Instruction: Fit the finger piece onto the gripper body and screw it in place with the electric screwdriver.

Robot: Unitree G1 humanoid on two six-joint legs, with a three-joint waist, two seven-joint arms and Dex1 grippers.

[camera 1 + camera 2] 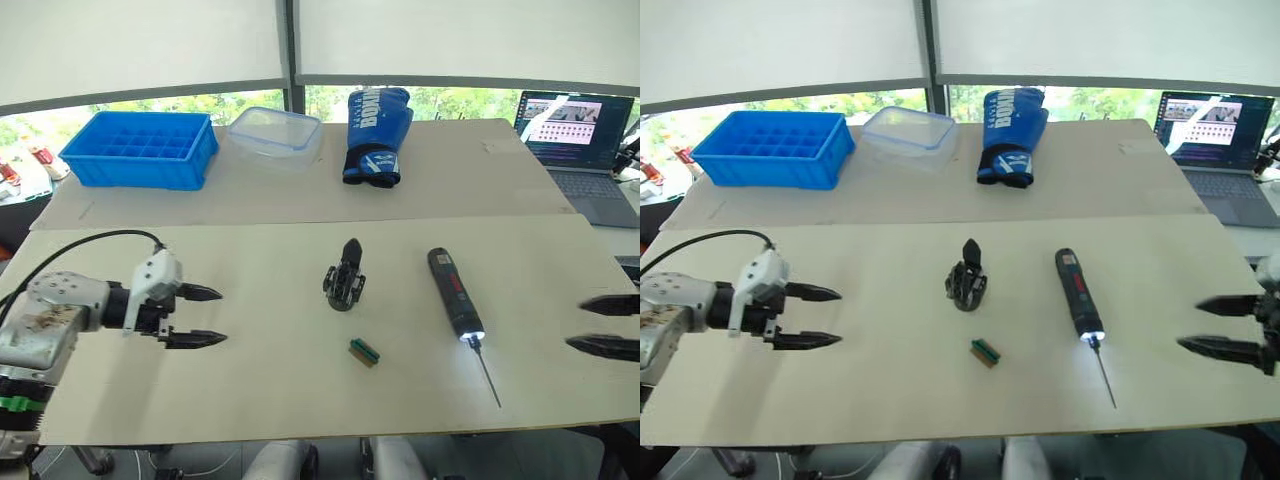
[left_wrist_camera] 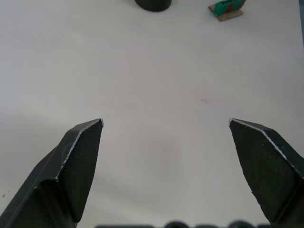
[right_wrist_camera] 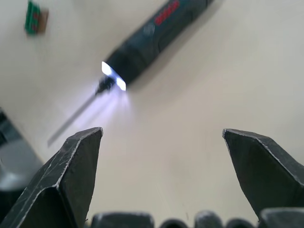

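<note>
Two tools over the desk (image 1: pixel 250 400), both spread wide and empty: left tool (image 1: pixel 200 316) at nine o'clock, right tool (image 1: pixel 1212 325) at three. Centre: one gripper body (image 1: pixel 345 280) standing upright. One electric screwdriver (image 1: pixel 456 292) lies just right of it, tip light glowing. One green-and-brown block (image 1: pixel 364 351) at six.
</note>
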